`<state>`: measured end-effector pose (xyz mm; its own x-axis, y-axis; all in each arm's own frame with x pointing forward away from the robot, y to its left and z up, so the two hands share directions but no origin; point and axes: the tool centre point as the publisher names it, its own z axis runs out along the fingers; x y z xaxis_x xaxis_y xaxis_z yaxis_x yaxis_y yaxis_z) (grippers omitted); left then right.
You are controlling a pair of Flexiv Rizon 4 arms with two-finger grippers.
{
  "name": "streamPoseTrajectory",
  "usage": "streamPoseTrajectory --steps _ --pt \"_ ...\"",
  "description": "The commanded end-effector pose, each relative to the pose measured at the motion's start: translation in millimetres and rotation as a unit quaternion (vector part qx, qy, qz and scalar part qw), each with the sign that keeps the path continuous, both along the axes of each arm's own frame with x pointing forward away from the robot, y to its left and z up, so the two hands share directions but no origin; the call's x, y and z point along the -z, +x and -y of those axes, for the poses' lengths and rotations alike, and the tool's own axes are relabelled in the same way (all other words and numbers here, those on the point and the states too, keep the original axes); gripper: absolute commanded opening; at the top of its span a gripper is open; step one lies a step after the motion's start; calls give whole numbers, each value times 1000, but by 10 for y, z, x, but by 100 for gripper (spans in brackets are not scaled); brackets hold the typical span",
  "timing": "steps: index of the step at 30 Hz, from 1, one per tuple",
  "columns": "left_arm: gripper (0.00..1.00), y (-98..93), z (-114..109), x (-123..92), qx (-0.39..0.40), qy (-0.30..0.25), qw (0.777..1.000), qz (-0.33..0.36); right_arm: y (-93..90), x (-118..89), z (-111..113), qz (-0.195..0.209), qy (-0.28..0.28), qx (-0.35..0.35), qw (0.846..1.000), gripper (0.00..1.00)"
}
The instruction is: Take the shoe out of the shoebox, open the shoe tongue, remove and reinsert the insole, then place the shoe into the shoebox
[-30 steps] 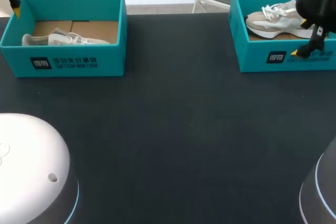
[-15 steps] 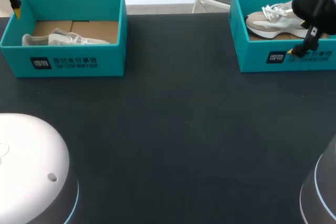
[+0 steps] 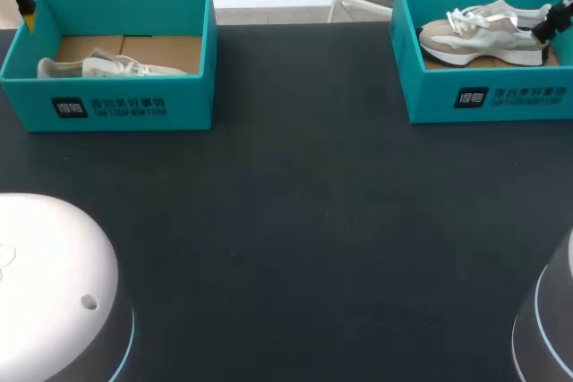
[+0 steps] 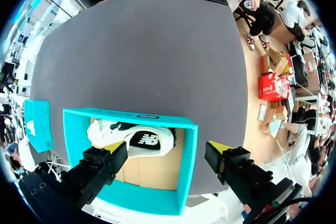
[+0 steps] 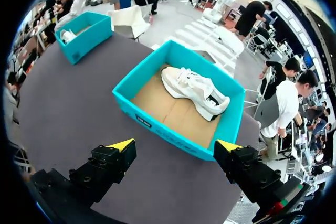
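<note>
The right pincer (image 5: 174,145) hangs wide open by the two o'clock shoebox (image 3: 491,100) on the tabletop (image 3: 295,221), with the shoe (image 3: 483,35) lying inside. The left pincer (image 4: 167,147), equally wide, hangs by the ten o'clock shoebox (image 3: 107,106), which holds a second shoe (image 3: 107,67).

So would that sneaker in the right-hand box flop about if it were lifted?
Probably not much: the sneaker has a thick sole, so it should keep its shape. Its loose laces would likely dangle. The soft-looking upper suggests it is light for its bulk.
</note>
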<state>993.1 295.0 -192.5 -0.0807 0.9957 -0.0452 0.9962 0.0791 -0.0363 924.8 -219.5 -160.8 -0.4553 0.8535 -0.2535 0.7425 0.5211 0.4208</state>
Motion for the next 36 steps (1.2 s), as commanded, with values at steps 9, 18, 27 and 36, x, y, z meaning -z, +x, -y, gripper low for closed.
streamPoseTrajectory --steps 9,18,27,36 --pt "100 -7 -3 -1 0 0 1000 1 513 -18 426 21 50 194 979 100" --pt "100 -7 -3 -1 0 0 1000 1 513 -18 426 21 50 194 979 100" --pt "100 -7 -3 -1 0 0 1000 1 945 63 568 25 62 199 978 100" --pt "100 -7 -3 -1 0 0 1000 1 1537 178 1028 -32 40 253 966 100"
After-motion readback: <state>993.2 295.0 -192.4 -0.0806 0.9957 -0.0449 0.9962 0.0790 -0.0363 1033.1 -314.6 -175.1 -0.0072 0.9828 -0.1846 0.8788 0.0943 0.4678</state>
